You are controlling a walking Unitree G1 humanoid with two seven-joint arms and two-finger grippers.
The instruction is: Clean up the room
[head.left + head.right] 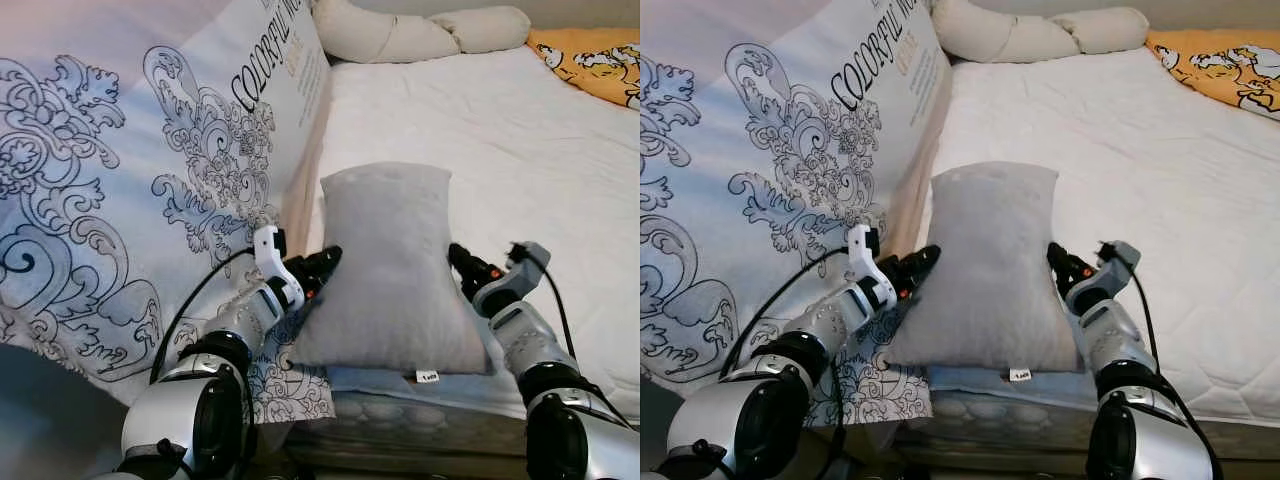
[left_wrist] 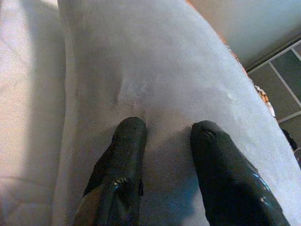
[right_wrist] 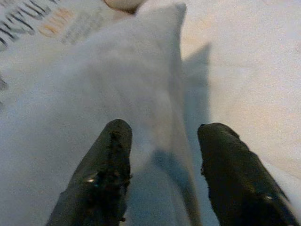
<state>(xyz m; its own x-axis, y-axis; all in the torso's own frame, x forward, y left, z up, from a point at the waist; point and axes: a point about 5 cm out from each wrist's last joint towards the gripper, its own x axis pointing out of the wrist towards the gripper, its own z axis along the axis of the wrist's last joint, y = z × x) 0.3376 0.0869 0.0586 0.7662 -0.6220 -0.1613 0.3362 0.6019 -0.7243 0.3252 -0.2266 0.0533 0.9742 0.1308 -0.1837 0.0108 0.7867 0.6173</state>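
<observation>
Grey pillow (image 1: 392, 270) lies flat on the white mattress (image 1: 520, 160), near its front edge, long axis running away from the robot. Left gripper (image 1: 328, 262) presses against the pillow's left side, fingers (image 2: 123, 155) spread apart with tips at the fabric's surface, nothing pinched between them. Right gripper (image 1: 458, 256) sits at the pillow's right side, fingers (image 3: 108, 160) also spread, one over the pillow and the other over the mattress just beside its edge. Patterned sheet (image 1: 130, 190) with black scrollwork hangs to the left, touching the bed side. Cream bolster (image 1: 420, 30) at the far end, orange cushion (image 1: 595, 60) in the far right corner.
</observation>
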